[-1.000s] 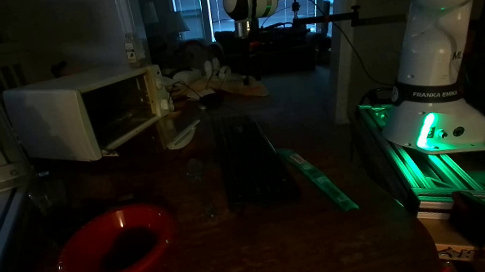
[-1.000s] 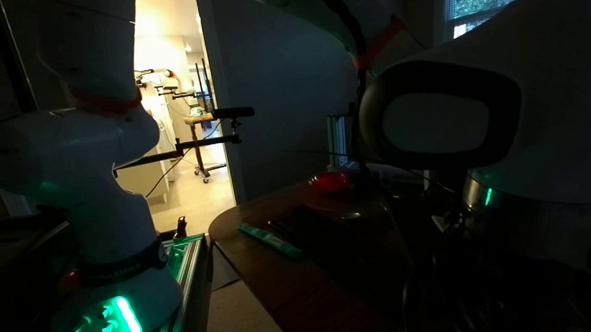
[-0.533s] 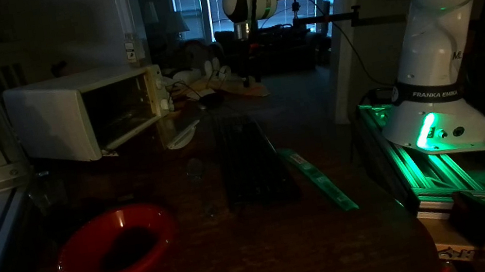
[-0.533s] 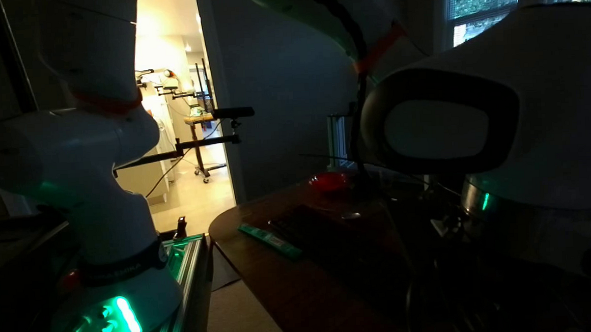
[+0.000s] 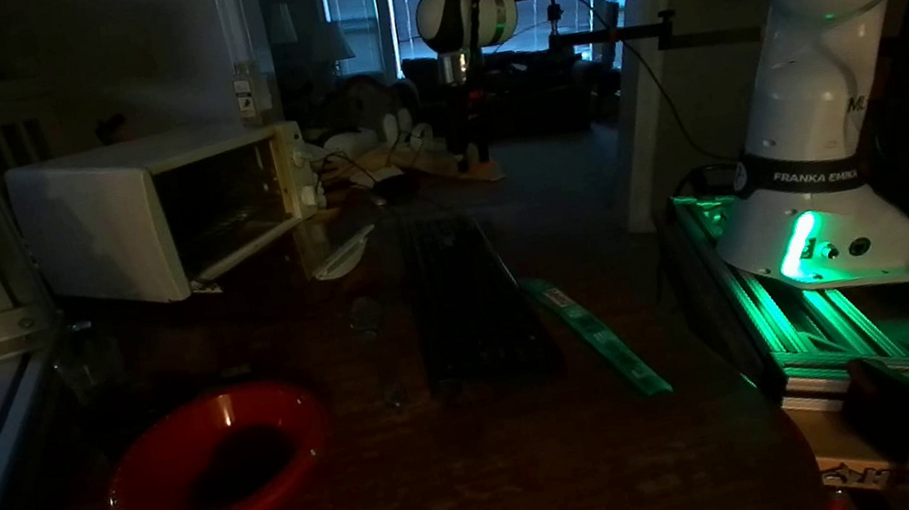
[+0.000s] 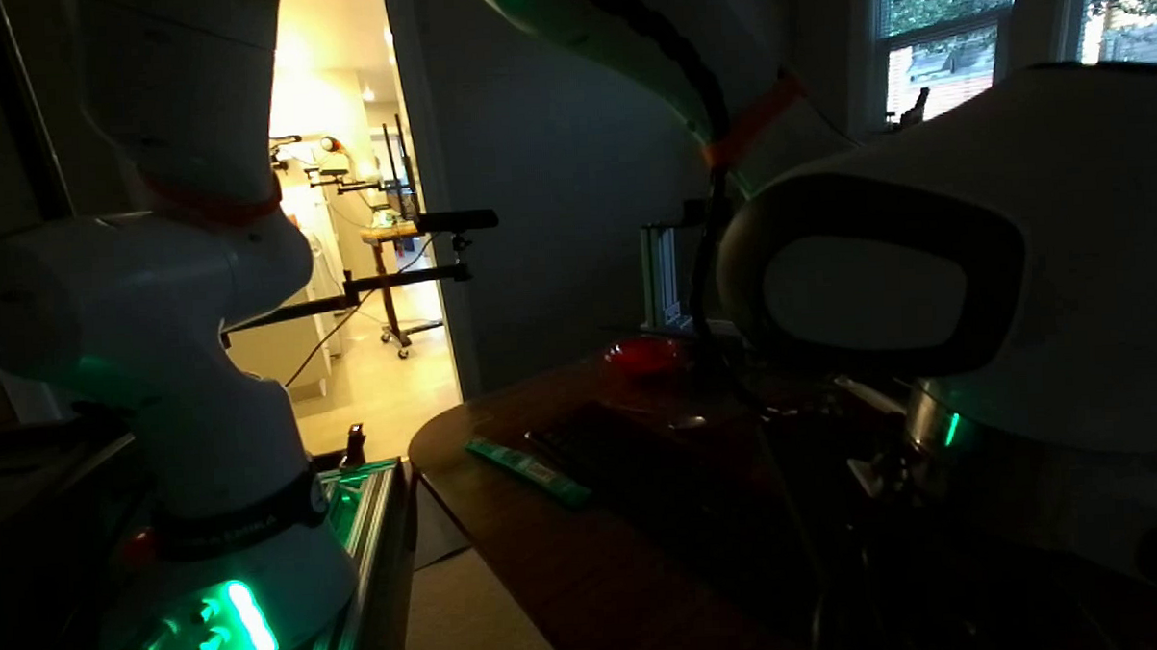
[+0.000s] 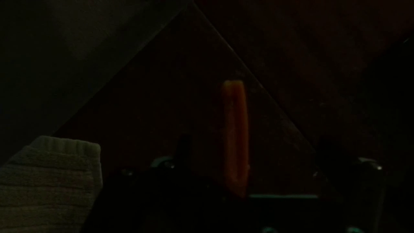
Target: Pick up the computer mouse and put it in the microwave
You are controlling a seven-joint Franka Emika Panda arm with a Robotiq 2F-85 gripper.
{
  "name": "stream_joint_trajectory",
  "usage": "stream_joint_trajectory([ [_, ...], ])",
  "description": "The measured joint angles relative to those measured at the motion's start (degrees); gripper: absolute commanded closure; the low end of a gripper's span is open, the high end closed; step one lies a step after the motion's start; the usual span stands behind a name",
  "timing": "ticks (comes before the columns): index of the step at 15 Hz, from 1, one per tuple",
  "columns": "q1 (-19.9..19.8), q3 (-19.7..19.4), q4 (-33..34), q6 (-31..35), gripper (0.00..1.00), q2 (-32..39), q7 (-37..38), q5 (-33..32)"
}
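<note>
The cream-white microwave (image 5: 85,229) stands at the back left in an exterior view. Its dark inside shows, and a pale handle (image 5: 343,253) sits low in front of it, so its door seems dropped open. A small dark thing (image 5: 395,187) with a cable, beyond the keyboard, looks like the computer mouse; it is too dark to be sure. My gripper (image 5: 473,161) hangs to its right in that view. In the wrist view my gripper (image 7: 255,140) has its dark fingers wide apart. An orange strip (image 7: 236,136) shows between them; I cannot tell whether it belongs to the gripper.
A black keyboard (image 5: 476,298) lies along the table, a green strip (image 5: 598,337) beside it. A red bowl (image 5: 217,465) stands at the front left. Pale items with cables (image 5: 418,146) are heaped at the back. A pale striped thing (image 7: 55,187) shows in the wrist view.
My arm and gripper have come down a little and shifted slightly to the left in the exterior view with the microwave. The microwave, bowl and keyboard have not moved.
</note>
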Motion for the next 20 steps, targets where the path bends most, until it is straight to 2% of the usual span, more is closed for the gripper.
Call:
stream_joint_trajectory([
  [1, -0.18, 0.12, 0.17, 0.05, 0.18, 0.14, -0.36, 0.00],
  [3, -0.43, 0.24, 0.58, 0.07, 0.24, 0.46, -0.92, 0.00],
  [4, -0.52, 0.27, 0.77, 0.07, 0.22, 0.63, -1.05, -0.03],
  [10, -0.76, 0.28, 1.13, 0.07, 0.27, 1.08, -1.98, -0.41],
  [12, -0.78, 0.28, 1.22, 0.07, 0.33, 1.18, -2.08, -0.65],
  [15, -0.77, 0.28, 1.37, 0.07, 0.52, 1.25, -2.11, -1.30],
  [17, -0.76, 0.31, 1.52, 0.07, 0.47, 1.28, -2.11, -1.86],
  [18, -0.75, 0.32, 1.60, 0.07, 0.53, 1.29, -2.11, -2.23],
  [20, -0.74, 0.34, 1.74, 0.07, 0.49, 1.31, -2.11, -2.93],
])
